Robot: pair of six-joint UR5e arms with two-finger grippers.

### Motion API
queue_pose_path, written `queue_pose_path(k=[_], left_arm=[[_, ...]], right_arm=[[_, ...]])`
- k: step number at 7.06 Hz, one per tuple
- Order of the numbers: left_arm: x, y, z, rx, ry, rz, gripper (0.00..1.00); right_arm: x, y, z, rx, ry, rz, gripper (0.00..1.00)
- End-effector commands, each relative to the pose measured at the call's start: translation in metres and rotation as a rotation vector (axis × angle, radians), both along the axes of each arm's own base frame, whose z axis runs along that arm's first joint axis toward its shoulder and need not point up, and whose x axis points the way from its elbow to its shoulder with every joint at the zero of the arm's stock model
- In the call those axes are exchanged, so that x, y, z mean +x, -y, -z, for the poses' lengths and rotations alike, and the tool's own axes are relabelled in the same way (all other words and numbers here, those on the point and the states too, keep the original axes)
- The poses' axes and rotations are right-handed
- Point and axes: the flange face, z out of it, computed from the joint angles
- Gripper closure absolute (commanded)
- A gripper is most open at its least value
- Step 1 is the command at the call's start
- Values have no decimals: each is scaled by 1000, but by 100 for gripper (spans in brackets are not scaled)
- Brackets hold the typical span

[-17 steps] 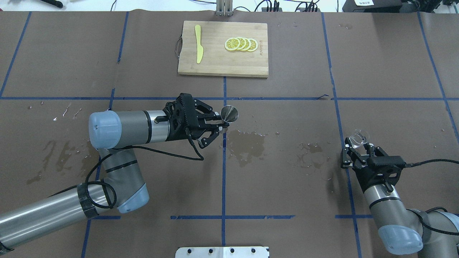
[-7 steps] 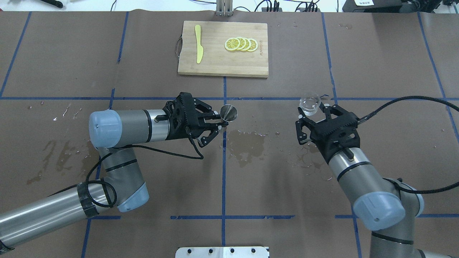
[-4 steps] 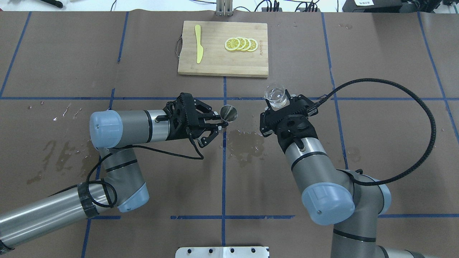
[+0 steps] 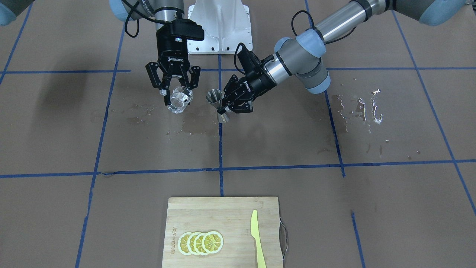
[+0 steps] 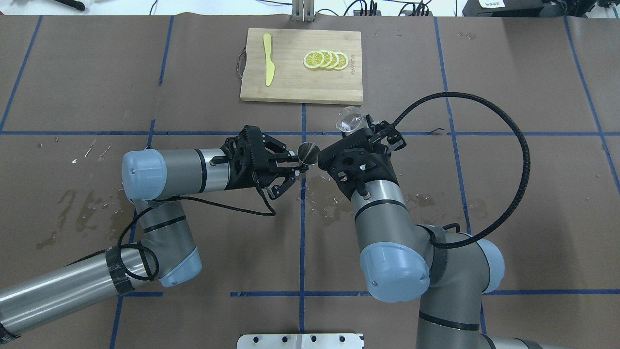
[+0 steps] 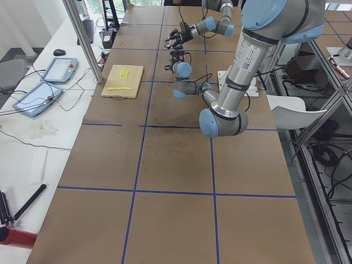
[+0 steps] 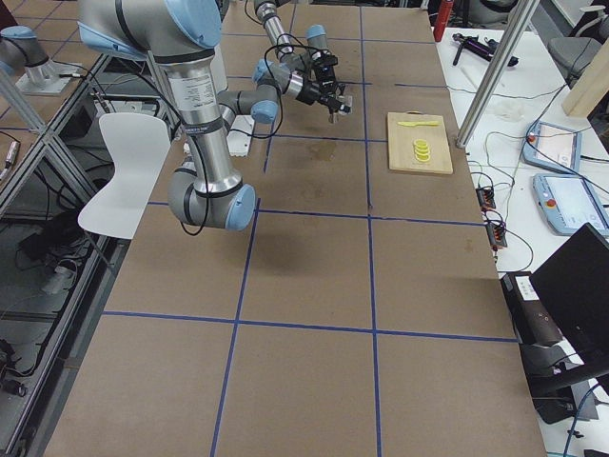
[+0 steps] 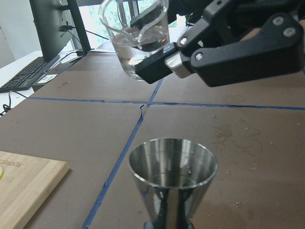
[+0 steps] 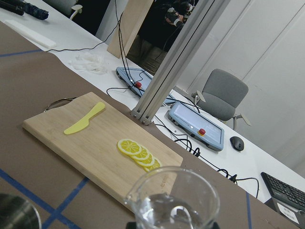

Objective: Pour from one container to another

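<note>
The right pincer (image 4: pixel 176 92) pinches the glass beaker (image 4: pixel 179 100), which holds a little clear liquid, in the air above the brown surface (image 4: pixel 297 141). Just beside it, the left pincer (image 4: pixel 225 109) is clamped on the upright steel jigger (image 4: pixel 215 97) at its waist.

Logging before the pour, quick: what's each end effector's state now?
Left end effector: closed on the jigger.
Right end effector: closed on the beaker.

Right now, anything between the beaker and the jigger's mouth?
Nothing visible. The beaker, held in the right tool, is clear of the jigger, held in the left tool. The left wrist view shows only open air between the two.
</note>
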Motion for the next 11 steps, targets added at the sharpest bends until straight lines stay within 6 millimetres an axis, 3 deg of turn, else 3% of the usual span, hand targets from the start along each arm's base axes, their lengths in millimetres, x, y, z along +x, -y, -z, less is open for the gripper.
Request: queue_pose_path(k=[1,6,8,9,11], left_arm=[[1,0,0,0,0,-1,100],[1,0,0,0,0,-1,100],[1,0,0,0,0,-1,100],[1,0,1,1,-1,-1,100],[1,0,1,1,-1,-1,100]], right_arm=[[-13,-14,9,8,-69,-2,100],[-33,-44,13,60,-213,21,100],[-36,-45,19,91,-296,31,100],[-40,-45,35,92,-334,32,100],[-43,-44,35,86,-387,36,100]])
